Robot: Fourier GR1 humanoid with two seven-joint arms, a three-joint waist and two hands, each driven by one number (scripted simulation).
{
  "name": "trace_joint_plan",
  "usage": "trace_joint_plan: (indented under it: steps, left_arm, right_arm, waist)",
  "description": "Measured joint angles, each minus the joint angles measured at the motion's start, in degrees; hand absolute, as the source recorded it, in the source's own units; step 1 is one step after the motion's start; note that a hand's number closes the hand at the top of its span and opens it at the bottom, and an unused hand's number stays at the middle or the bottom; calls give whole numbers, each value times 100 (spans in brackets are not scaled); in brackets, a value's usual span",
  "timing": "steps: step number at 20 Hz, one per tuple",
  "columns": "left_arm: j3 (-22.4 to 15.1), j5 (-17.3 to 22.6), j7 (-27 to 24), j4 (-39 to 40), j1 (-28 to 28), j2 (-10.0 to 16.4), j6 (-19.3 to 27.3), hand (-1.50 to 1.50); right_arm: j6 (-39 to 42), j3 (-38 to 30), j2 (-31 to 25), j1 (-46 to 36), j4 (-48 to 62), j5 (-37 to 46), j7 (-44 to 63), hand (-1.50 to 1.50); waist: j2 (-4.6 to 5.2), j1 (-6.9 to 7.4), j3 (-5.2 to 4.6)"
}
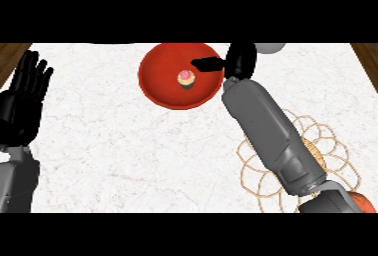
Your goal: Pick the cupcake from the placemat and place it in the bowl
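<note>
the cupcake (186, 77) sits inside the red bowl (159, 87), a little right of the bowl's middle, its pink top facing up, and no part of the robot touches it. the right hand (238, 60) hangs at the bowl's right rim, near the far edge of the counter (133, 150); its fingers (208, 63) are released, with one black digit sticking out straight to the left over the rim, above and just beside the cupcake but apart from it, and the hand grasps nothing. the grey right forearm (269, 135) runs from the lower right corner up to that hand, crossing over the placemat (325, 135), a round mat of thin looping wire-like petals with an orange middle, part of which the arm hides. the left hand (22, 100) rests at the view's left edge, fingers straight and pointing up, spread and unclenched, holding nothing and well apart from the bowl.
</note>
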Motion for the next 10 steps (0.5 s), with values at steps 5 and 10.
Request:
trace_joint_plan:
  steps: [5, 10]
  left_arm:
    - [156, 22, -139, 157, 80, 96, -41, 0]
    - [186, 23, -60, 57, 146, 93, 4, 0]
  right_arm:
    - [-299, -305, -208, 443, -480, -215, -233, -150]
    - [62, -545, -647, 1316, -1531, -652, -594, -150]
  waist:
    - [-43, -167, -3]
    - [-72, -259, -2]
